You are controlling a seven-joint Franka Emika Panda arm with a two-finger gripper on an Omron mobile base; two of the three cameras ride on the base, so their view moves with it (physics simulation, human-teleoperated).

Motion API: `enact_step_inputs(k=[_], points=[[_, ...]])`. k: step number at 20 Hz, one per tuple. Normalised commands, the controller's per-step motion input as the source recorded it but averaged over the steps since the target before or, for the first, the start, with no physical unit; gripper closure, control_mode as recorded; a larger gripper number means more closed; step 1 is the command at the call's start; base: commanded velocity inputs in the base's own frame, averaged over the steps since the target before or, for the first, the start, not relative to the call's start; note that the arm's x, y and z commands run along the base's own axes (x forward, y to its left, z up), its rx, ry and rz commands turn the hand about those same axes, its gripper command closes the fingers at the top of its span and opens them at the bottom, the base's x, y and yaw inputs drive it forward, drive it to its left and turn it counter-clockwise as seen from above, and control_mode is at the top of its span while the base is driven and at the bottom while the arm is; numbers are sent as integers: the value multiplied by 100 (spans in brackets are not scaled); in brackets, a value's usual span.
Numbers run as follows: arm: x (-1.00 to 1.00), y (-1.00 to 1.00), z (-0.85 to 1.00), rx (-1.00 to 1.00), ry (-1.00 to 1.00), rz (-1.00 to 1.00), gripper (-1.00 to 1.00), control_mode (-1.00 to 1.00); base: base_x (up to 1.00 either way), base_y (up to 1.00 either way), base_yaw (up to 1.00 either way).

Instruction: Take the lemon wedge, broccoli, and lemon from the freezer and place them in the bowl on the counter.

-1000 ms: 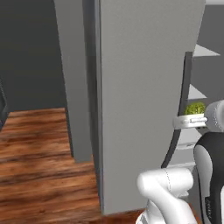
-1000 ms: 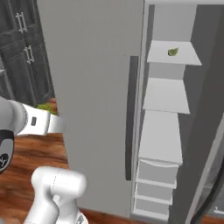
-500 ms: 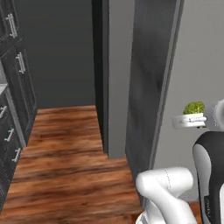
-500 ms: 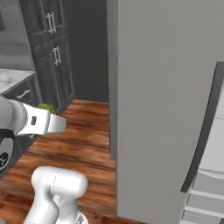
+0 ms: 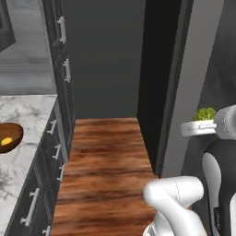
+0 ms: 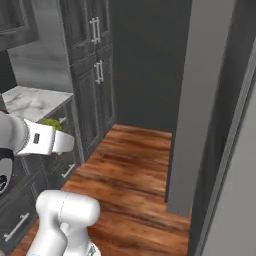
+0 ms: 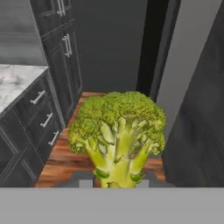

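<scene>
Pinching the broccoli (image 7: pixel 117 136) by its stem, the pincer (image 7: pixel 116 183) hangs above wood floor (image 7: pixel 65 162).

Bowl (image 5: pixel 9 136) on marble counter (image 5: pixel 27 115)

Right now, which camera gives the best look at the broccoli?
The hand view: the broccoli sits large and central there, florets and pale stem clear, held in the end effector. The left base view catches a small green clump above the white arm; the right base view shows just a green sliver behind the arm.
</scene>
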Motion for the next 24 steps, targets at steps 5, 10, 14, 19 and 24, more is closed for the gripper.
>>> enact_step_inputs(k=[5,10,14,19,24], points=[[0,0,0,0,0,0,100,100,99,26,57],[0,0,0,0,0,0,100,100,87,-4,78],[0,0,0,0,0,0,100,100,60,-8,85],[0,0,0,0,0,0,100,100,50,-3,89],[0,0,0,0,0,0,100,100,50,-6,87]])
